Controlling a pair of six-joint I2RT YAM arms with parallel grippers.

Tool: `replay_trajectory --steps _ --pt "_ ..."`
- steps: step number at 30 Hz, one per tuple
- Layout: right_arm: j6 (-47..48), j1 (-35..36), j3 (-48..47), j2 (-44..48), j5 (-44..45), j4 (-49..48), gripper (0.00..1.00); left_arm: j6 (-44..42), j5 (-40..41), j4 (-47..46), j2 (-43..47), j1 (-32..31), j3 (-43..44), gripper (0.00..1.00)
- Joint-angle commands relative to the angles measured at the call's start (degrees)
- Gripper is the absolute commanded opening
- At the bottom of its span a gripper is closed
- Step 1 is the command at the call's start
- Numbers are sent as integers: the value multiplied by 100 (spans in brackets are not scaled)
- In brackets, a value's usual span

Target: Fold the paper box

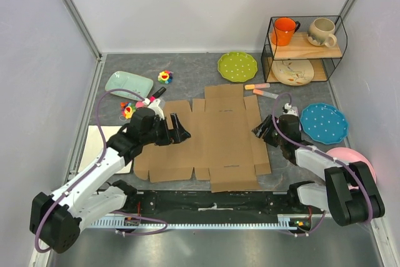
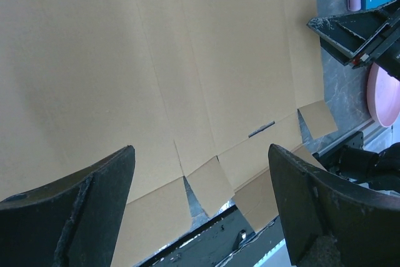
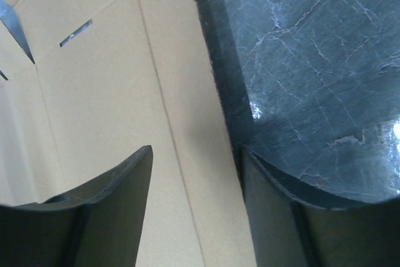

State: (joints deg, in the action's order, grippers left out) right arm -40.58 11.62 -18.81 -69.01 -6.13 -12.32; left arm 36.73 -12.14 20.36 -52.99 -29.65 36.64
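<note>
Paper box is laid flat, mid-table. Left gripper is held wide open, empty, over its left panel. Right gripper is part-open astride the right edge flap, nothing clamped. Flap should be pinched nr crease, sheet pinned by L.

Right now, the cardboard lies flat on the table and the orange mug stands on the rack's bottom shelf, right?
No: the orange mug stands on the top shelf of the rack, as the top view shows. The cardboard does lie flat on the table.
</note>
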Motion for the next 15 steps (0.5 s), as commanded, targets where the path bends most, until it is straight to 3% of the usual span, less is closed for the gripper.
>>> replay_trajectory --steps 1,3,7,12,15 --pt "23 -2 79 -130 -415 -34 59 -175 -139 -243 -80 3 141 93" --pt "41 -10 62 -156 -512 -34 51 -175 -148 -243 -124 -6 168 93" --pt "111 -2 52 -209 -670 -51 28 -184 -166 -243 -132 -6 168 93" --pt "173 -2 35 -60 -836 27 18 -184 -174 -252 -141 -6 133 93" --pt "208 -10 -44 256 -890 238 3 -184 -201 -243 -141 3 159 93"
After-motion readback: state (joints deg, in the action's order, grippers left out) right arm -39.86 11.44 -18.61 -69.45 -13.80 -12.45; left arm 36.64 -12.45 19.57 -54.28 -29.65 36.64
